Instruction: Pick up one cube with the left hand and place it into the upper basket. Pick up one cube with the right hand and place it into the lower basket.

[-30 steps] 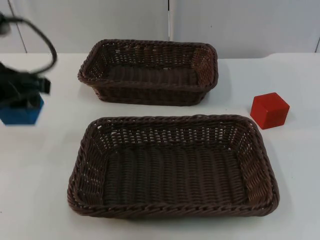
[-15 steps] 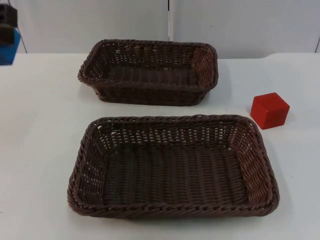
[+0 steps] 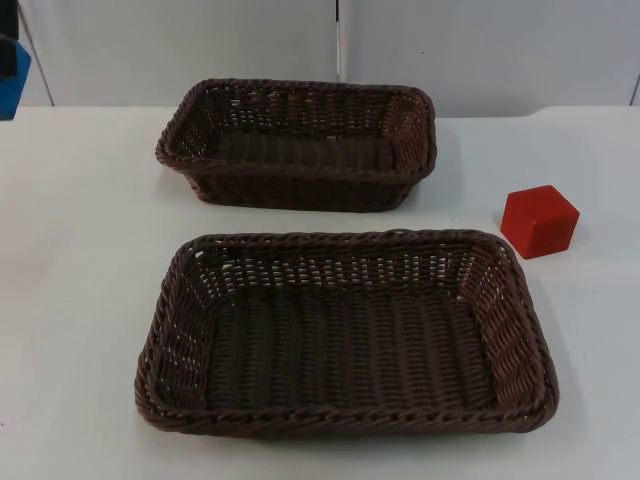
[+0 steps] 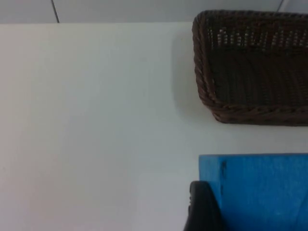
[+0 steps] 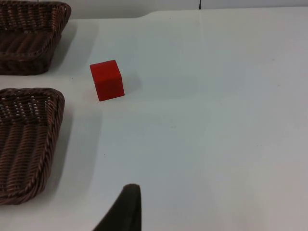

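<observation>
Left gripper: we see it pinching the blue cube, lifted higher and farther toward the table's left edge than a second ago.
Upper basket: holds no cube, unmoved.
Lower basket: holds no cube, unmoved.
Red cube: on the table right of the baskets, same place.
Right gripper: waits above the table; its fingers are open.

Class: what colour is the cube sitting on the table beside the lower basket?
Red: the cube shows best in the top view.
</observation>
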`<state>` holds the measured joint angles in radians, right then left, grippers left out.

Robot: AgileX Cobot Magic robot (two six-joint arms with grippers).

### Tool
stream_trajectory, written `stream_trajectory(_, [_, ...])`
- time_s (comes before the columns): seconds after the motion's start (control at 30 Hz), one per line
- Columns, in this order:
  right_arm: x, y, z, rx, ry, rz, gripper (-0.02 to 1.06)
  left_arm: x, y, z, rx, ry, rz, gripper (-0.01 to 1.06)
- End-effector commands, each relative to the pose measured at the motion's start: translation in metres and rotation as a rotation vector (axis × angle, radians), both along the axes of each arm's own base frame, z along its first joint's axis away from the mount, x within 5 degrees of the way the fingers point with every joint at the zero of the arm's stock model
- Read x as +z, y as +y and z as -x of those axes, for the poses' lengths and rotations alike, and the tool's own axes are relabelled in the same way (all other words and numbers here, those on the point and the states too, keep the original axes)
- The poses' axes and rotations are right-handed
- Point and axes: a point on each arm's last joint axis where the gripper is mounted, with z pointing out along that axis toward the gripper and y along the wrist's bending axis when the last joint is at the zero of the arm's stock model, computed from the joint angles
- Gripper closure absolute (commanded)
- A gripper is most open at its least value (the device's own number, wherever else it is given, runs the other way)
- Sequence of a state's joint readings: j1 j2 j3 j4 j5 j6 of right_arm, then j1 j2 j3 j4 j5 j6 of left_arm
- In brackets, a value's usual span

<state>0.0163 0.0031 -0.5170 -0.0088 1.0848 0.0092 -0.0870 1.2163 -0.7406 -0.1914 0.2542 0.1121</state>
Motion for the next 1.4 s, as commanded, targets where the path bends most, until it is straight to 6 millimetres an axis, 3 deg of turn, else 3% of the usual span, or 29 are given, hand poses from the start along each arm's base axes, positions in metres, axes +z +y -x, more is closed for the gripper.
stream_trajectory(0.0, [0.0, 0.0, 0.0, -0.002, -0.011, 0.0, 0.0, 0.004, -0.001, 0.001, 0.002, -0.018, 0.01, 1.05])
stream_trajectory(0.47, [0.0, 0.0, 0.0, -0.002, -0.011, 0.0, 0.0, 0.005, 0.0, 0.0, 0.017, -0.029, 0.023, 1.05])
stream_trajectory(0.73, [0.0, 0.001, 0.0, 0.005, -0.011, -0.01, 0.0, -0.006, 0.008, 0.008, 0.063, 0.127, 0.048, 1.05])
stream_trajectory(0.97, [0.0, 0.001, 0.0, 0.005, -0.011, -0.01, 0.0, 0.004, 0.009, 0.0, 0.122, 0.002, 0.136, 1.05])
stream_trajectory(1.2, [0.0, 0.001, 0.0, 0.005, -0.011, -0.01, 0.0, 0.017, 0.013, -0.008, 0.137, -0.173, 0.112, 1.05])
stream_trajectory(1.37, [0.0, 0.001, 0.0, 0.005, -0.011, -0.01, 0.0, 0.009, 0.013, -0.016, 0.131, -0.164, 0.085, 1.05])
